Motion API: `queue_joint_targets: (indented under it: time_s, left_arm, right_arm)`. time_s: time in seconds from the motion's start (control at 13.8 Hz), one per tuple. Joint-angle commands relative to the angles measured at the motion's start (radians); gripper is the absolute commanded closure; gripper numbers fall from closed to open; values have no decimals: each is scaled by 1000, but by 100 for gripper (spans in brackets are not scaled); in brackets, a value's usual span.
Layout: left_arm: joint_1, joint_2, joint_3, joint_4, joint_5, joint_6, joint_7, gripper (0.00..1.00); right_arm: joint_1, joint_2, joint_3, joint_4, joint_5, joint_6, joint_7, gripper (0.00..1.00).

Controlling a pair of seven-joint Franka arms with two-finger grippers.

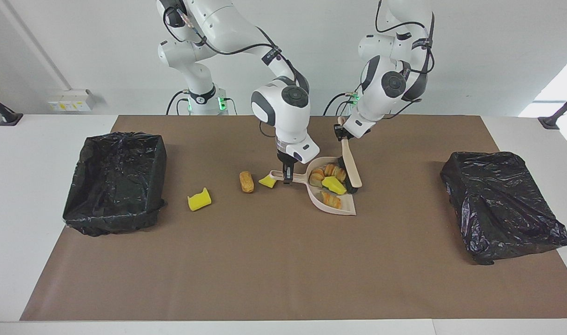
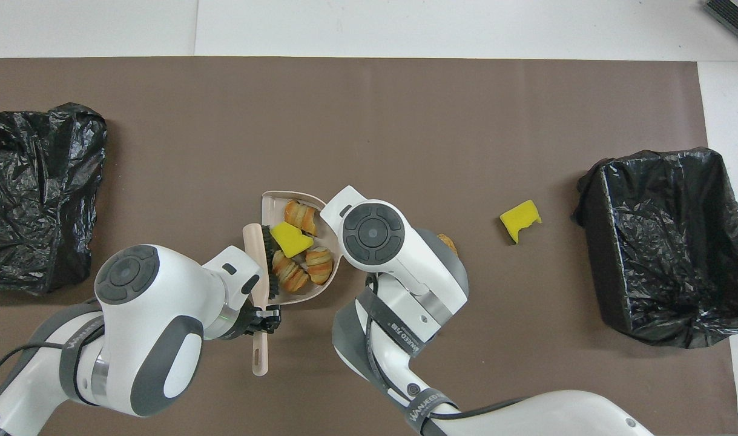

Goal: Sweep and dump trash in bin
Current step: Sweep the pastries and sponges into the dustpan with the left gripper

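Gripping beige brush (image 1: 350, 164), bristles (image 2: 271, 268) against ridged croissants (image 2: 294, 274).

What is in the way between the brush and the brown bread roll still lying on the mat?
The dustpan and the right end effector gripping its handle lie between the brush, held by the left end effector, and the bread roll. A yellow sponge chunk sits beside that handle too.

White wall (image 1: 497, 46); white table (image 1: 23, 186); brown mat (image 1: 264, 260).
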Motion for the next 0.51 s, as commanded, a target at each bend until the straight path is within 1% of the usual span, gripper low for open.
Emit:
queue_joint_targets:
  time_s: [0.0,0.14,0.43]
  left_arm:
    - [39,4,16,66,-13,-33,6,100]
    - [77,4,17,131,11,-80,41,100]
    - [152,2,19,226,157,-177,147,100]
  right_arm:
    - [0,-6,6,-25,17,19,27,100]
    - [-1,-7,6,-25,17,19,29,100]
    - [-12,-18,6,-21,19,11,12,100]
